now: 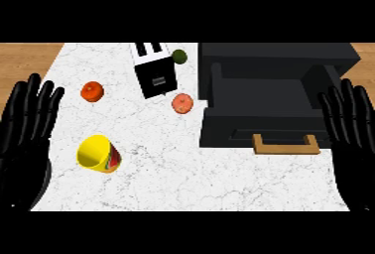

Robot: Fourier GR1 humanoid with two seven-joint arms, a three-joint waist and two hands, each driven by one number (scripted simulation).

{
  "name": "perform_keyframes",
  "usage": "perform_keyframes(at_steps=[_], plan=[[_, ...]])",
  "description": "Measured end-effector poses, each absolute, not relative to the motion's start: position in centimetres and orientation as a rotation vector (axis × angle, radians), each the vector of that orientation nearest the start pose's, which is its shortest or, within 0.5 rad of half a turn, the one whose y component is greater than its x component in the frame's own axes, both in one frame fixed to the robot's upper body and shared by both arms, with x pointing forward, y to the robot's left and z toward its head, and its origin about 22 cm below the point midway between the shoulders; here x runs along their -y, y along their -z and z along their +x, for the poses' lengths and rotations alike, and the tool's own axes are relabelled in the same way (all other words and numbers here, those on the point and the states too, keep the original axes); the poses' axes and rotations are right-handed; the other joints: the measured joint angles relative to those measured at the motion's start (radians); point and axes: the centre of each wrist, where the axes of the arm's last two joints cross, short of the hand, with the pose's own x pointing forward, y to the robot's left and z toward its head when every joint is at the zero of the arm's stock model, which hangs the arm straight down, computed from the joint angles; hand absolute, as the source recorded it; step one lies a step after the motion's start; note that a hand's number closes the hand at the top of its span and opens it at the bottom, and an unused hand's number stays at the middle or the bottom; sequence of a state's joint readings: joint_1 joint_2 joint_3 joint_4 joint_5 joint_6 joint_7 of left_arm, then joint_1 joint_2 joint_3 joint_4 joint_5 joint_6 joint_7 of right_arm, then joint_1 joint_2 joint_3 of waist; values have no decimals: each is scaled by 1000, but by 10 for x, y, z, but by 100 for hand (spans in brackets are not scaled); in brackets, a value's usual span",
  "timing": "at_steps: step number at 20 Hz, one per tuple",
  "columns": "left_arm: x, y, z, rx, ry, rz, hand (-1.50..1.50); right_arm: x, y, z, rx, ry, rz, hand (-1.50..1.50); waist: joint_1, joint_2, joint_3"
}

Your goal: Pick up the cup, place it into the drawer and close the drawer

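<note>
Now | cup (99,154): yellow, standing upright on white counter (219,183), left of the black drawer (256,99); drawer pulled out, wooden handle (286,145) | left hand (26,129): fingers straight, holding nothing; right hand (351,129): likewise, beside drawer

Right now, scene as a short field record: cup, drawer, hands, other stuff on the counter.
cup: yellow cup standing upright on the white counter, near the left, mouth facing up
drawer: black drawer pulled open, nothing visible inside, wooden handle at the front
left hand: left hand at the left edge, open, fingers up, resting, apart from the cup
right hand: right hand at the right edge, open, fingers up, resting beside the drawer
other items: orange fruit, peach-coloured fruit, green fruit, black and white toaster
</note>
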State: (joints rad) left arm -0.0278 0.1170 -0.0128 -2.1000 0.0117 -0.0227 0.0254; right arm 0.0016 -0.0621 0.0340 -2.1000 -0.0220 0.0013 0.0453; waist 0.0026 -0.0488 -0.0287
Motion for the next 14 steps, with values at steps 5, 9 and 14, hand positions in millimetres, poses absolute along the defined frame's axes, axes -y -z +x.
perform_keyframes(at_steps=[5,9,14], plan=[[-253,-135,212,2113,308,-266,-150,229,-133,208,2099,-97,-9,-150,-1,34,18],[-271,-114,217,1944,356,-518,-150,229,-129,209,2041,-169,26,-150,-4,50,22],[-320,-96,234,1801,342,-672,-150,236,-125,218,1982,-229,62,-150,-6,53,26]])
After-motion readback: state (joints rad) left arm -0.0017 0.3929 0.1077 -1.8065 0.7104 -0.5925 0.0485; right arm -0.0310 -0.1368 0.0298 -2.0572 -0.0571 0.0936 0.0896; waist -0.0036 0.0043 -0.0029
